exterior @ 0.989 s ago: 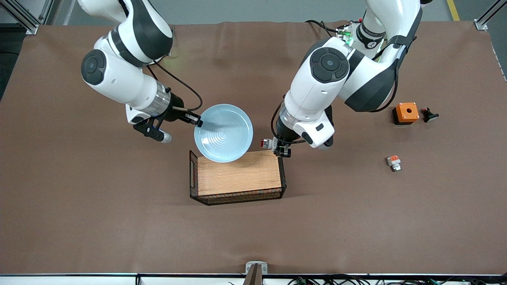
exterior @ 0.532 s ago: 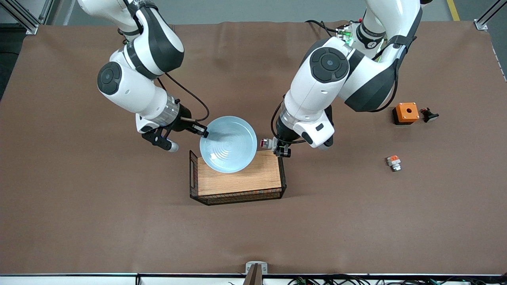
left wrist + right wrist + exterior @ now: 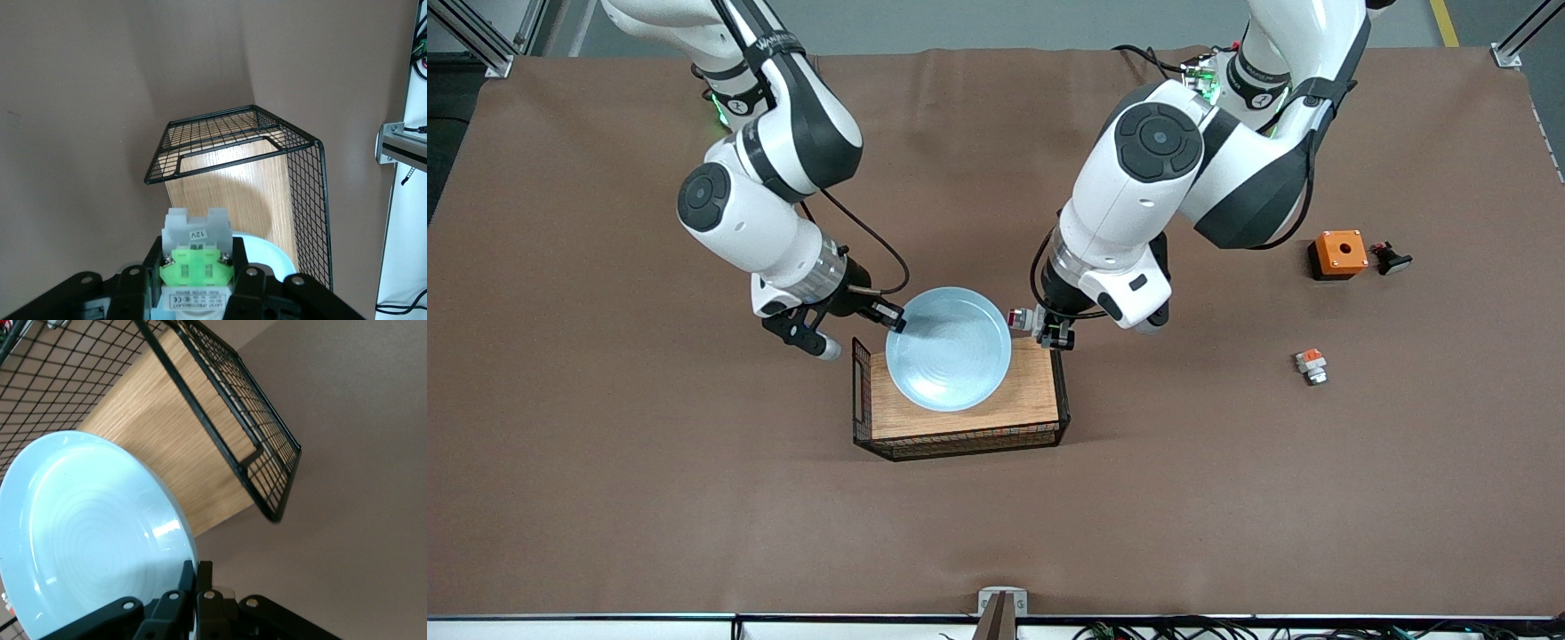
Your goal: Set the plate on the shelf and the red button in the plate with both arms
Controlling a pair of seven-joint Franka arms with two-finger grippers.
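Front view shows the pale blue plate (image 3: 949, 360) held up over the wooden tray (image 3: 1032, 404), pinched by its rim in the right gripper (image 3: 895, 319), whose fingers are closed on the edge toward the right arm's end of the table; the right wrist view confirms the rim clamped between the fingers, with the tray's wooden floor and black mesh wall underneath. Just beside the plate, the red button (image 3: 1024, 320) is carried by the left gripper (image 3: 1052, 332), fingers clamped on its body, over the tray's edge at the left arm's end; the left wrist view shows its green patch (image 3: 197, 268) between the pads. Neither thing appears set down: the plate seems to hang above the tray and the button is in the air, so both releases are likely left to do. Well apart toward the left arm's end of the table lie a small part with an orange-red top (image 3: 1311, 364), an orange box (image 3: 1338, 253) and a black button (image 3: 1390, 258) beside it.
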